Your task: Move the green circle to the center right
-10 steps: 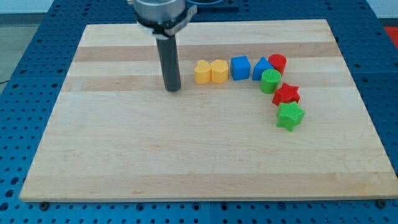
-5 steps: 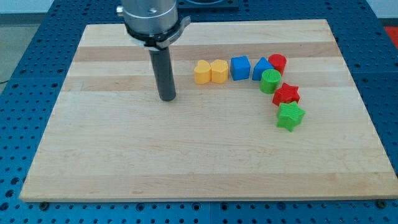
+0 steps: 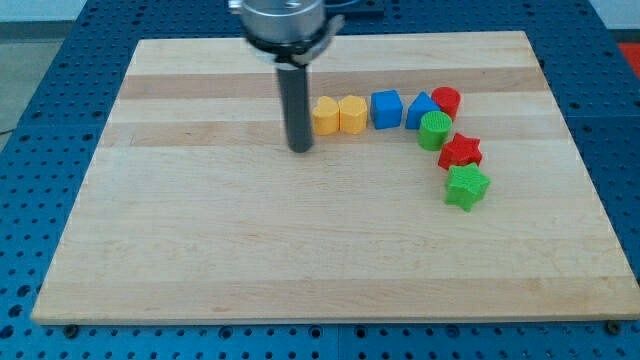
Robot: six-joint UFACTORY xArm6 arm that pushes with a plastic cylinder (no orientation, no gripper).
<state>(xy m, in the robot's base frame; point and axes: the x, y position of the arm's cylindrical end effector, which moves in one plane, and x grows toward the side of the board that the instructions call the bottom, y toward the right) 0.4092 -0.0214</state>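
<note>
A: What is under everything?

B: A pale wooden board (image 3: 200, 250) on a blue table (image 3: 40, 80).

A: Where is my tip (image 3: 301, 149)?

B: Just beside the yellow blocks (image 3: 338, 115), on the view's left. It is a plain rod, so it holds nothing.

A: And the green circle (image 3: 435, 131)?

B: Well off to the view's right of my tip, past the yellow blocks and the blue cube (image 3: 386, 109). It is round, bright green, and touches the blue triangle (image 3: 420, 108) and the red star (image 3: 461, 152).
</note>
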